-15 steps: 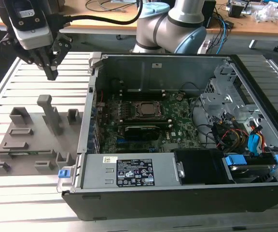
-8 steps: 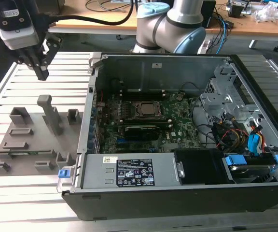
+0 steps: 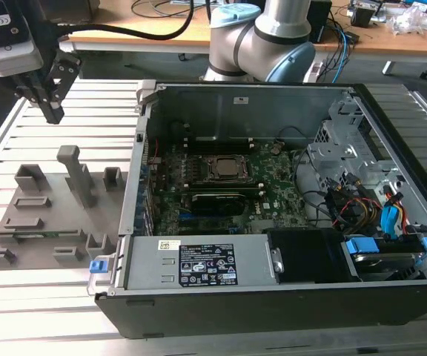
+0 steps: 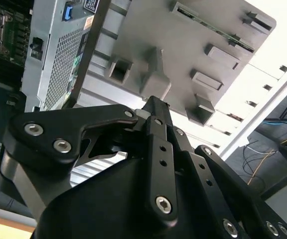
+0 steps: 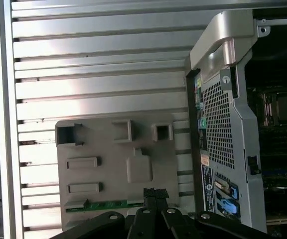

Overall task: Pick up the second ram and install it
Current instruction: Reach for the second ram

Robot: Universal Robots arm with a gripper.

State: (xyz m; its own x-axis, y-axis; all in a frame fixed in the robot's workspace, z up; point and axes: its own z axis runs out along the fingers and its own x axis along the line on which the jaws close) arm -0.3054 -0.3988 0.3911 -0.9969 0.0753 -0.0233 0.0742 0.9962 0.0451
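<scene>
The second ram (image 3: 44, 235) is a thin green stick lying in a slot along the near edge of the grey holder block (image 3: 50, 208), which sits on the slatted table at the exterior view's left. The ram also shows as a green strip in both wrist views (image 5: 108, 204) (image 4: 213, 27). My gripper (image 3: 53, 113) hangs well above the far side of the holder, apart from it. Its fingers are shut together with nothing between them. The same closed fingertips (image 5: 156, 193) appear over the holder in the first wrist view. The open computer case (image 3: 273, 96) holds the green motherboard (image 3: 273, 178).
The case's metal side wall (image 5: 223, 124) stands close beside the holder. A tall grey post (image 3: 76, 174) rises from the holder. Inside the case are a CPU socket (image 3: 224, 169), a black card (image 3: 217, 200), a power supply (image 3: 199, 263) and loose cables (image 3: 362, 204).
</scene>
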